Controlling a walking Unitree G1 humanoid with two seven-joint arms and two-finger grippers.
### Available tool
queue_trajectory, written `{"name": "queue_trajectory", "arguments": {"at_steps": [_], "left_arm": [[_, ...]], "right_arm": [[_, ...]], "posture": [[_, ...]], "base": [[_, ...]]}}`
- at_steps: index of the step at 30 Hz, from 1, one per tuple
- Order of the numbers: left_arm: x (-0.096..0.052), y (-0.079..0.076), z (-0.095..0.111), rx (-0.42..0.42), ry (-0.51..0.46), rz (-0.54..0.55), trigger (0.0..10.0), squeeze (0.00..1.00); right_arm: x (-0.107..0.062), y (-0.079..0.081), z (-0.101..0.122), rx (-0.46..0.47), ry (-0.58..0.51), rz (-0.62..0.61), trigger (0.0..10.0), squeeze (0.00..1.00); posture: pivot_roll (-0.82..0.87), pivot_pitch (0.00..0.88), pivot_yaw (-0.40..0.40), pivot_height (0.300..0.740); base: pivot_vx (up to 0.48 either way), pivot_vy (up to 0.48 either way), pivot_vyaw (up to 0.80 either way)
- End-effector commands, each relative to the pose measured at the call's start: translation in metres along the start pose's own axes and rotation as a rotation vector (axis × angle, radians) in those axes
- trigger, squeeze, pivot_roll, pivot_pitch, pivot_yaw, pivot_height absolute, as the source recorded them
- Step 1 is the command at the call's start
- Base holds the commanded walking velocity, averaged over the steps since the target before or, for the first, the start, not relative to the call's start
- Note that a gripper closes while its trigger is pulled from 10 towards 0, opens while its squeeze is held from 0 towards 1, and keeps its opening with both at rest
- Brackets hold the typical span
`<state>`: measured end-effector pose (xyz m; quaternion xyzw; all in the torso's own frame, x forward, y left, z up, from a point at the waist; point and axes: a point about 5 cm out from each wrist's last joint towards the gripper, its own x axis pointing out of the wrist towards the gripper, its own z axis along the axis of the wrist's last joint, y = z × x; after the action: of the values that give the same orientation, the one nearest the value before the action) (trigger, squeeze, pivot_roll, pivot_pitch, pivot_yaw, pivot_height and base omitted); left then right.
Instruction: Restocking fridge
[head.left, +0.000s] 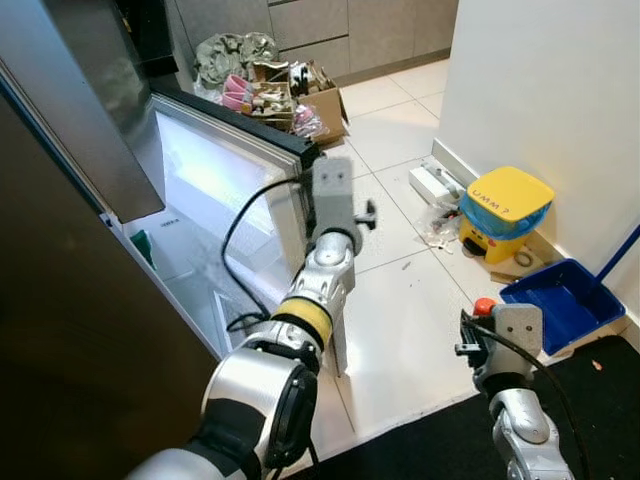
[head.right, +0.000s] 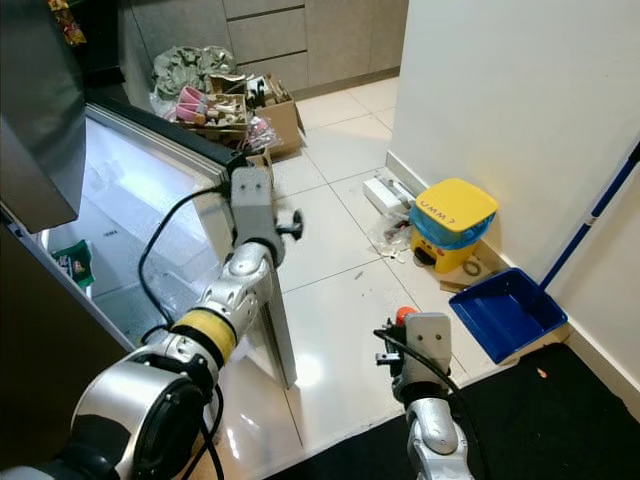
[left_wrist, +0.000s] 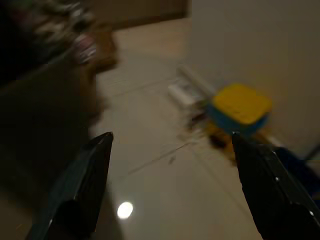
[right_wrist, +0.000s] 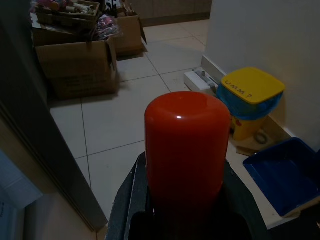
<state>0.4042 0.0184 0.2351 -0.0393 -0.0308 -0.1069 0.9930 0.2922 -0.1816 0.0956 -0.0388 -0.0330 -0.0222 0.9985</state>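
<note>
The open fridge (head.right: 130, 200) lies at ten o'clock — its door edge beside the left gripper (left_wrist: 170, 185), fingers spread wide and empty. The right gripper (right_wrist: 182, 210) clamps an upright red bottle (right_wrist: 184, 145), farther from the shelves.

The left wrist view is blurred, and the red-capped bottle (right_wrist: 184, 150) hides its own lower body behind its cap.

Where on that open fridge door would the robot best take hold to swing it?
Probably the door's free outer edge, farthest from the hinge, approached from the tiled-floor side. The left gripper, fingers apart, is already beside that edge, while the right gripper holds a red-capped container.
</note>
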Motion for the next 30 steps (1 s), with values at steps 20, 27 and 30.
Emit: {"name": "queue_trajectory", "arguments": {"at_steps": [20,27,30], "left_arm": [[-0.154,0.088,-0.139,0.175,0.201,-0.134,10.0,0.0],[-0.174,0.085,-0.139,0.137,0.216,-0.122,10.0,0.0],[-0.174,0.087,-0.128,0.113,0.208,-0.111,10.0,0.0]], "right_arm": [[-0.004,0.001,-0.017,-0.013,0.067,0.032,10.0,0.0],[-0.005,0.006,-0.019,-0.019,0.069,0.057,10.0,0.0],[-0.005,0.006,-0.016,-0.009,0.052,0.066,10.0,0.0]], "posture": [[-0.08,0.198,0.076,0.74],[-0.09,0.181,0.07,0.74],[-0.1,0.174,0.069,0.74]], "base": [[0.0,0.0,0.0],[0.0,0.0,0.0],[0.0,0.0,0.0]]}}
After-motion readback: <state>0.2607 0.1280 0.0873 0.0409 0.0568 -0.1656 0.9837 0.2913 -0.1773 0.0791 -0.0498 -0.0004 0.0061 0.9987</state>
